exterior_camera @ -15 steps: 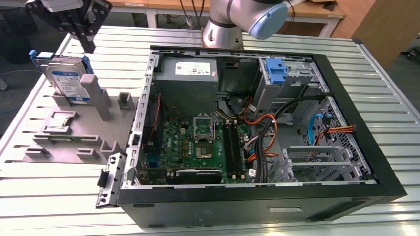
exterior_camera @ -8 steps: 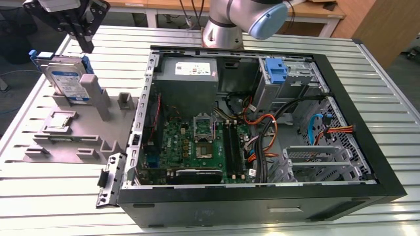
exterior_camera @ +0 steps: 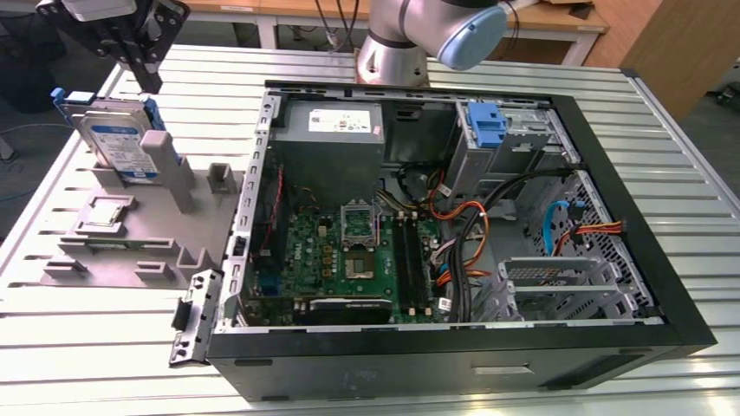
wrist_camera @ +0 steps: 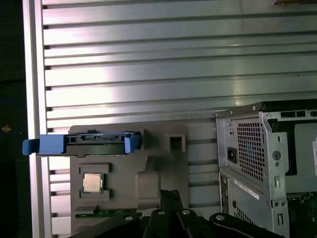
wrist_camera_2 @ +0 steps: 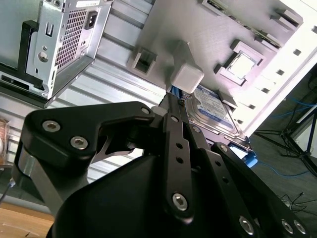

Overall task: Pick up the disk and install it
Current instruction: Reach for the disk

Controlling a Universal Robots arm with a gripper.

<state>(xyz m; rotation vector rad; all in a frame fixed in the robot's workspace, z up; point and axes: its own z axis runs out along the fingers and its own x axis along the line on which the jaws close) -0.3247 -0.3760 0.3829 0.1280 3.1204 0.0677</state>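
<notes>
The disk stood on edge in a slot of the grey holder, not yet grasped. The gripper hung just above that holder, fingers pinched together and gripping nothing (the approach step, I judged). A grasp would call for parting them to straddle the disk's upper edge.

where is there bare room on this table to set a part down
Free: the table strip beside the grey fixture, at the exterior view's lower left, and the slats past the computer case on the exterior view's right. Crowded: the fixture with the disk, and the cables inside the case.
</notes>
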